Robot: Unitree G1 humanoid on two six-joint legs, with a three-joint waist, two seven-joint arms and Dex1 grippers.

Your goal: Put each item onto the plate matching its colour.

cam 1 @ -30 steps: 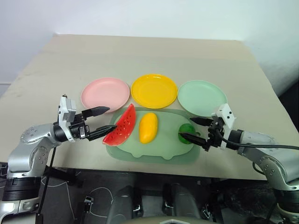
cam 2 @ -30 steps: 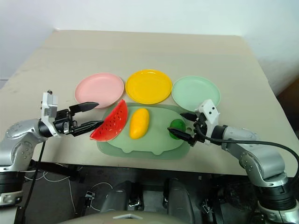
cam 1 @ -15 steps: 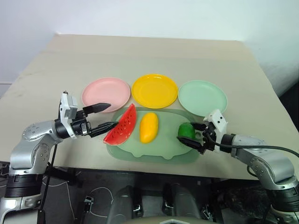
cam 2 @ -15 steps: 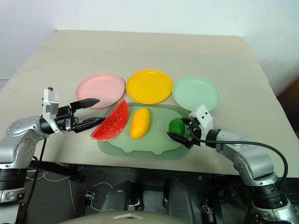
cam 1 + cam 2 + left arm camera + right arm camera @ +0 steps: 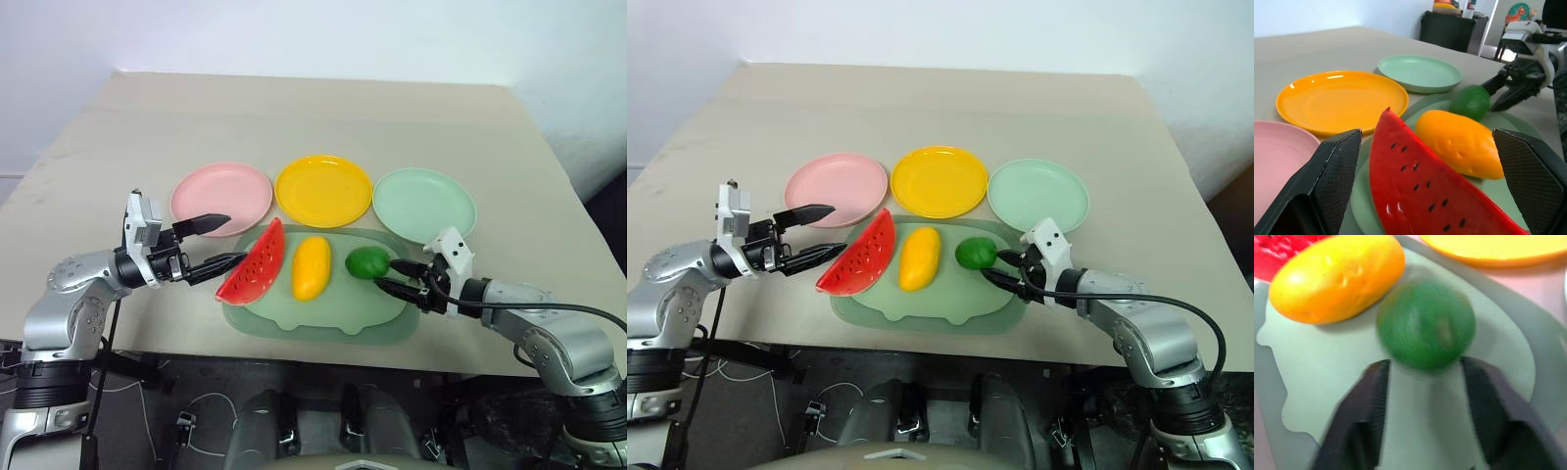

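The red watermelon slice, yellow mango and round green fruit lie on the pig-shaped mat. Behind the mat stand the pink plate, yellow plate and mint green plate, all bare. My left gripper is open just left of the watermelon, its fingers either side of the slice's tip. Low over the mat, my right gripper has its fingers a little apart. The green fruit sits free just beyond their tips, with nothing between them.
The beige table's front edge runs close below the mat. Bare tabletop lies behind the plates and to both sides. Dark furniture and clutter show beyond the table in the left wrist view.
The green fruit has slipped out from between my right fingers and rolled left toward the mango. The right fingers have narrowed. My left gripper has stayed put.
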